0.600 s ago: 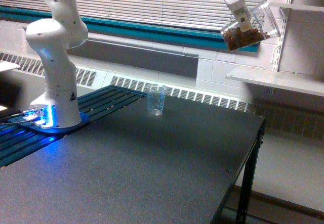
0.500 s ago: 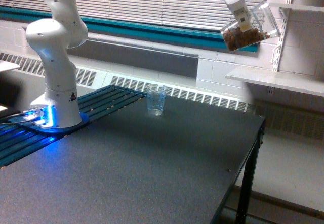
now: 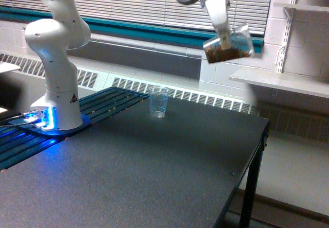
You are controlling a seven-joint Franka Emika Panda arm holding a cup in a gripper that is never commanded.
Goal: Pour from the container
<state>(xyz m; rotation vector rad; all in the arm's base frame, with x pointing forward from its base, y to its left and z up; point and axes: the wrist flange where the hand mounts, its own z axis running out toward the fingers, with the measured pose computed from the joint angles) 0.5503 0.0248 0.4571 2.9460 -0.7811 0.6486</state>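
On the dark table [image 3: 154, 176] that fills most of the room in front of me stands one white robot arm [image 3: 54, 48], its base sitting at the exterior view's left on a slatted section lit with a blue glow. There is one table, one arm, one small cup and one container, and that is the whole count of things in play. Behind it all runs a window with closed blinds [image 3: 133, 1], and a white shelf [image 3: 280, 81] juts from the wall at the exterior view's right. The arm reaches high overhead, and its gripper [image 3: 222, 38] is clamped around the container [image 3: 230, 49], a clear beaker tilted in the air with brown pieces gathered in its lower side. How wide the jaws stand I cannot make out, as that part is blurred. The container hangs well above the table, up and toward the exterior view's right of the small clear tumbler [image 3: 158, 102], which stands upright alone near the table's far edge.
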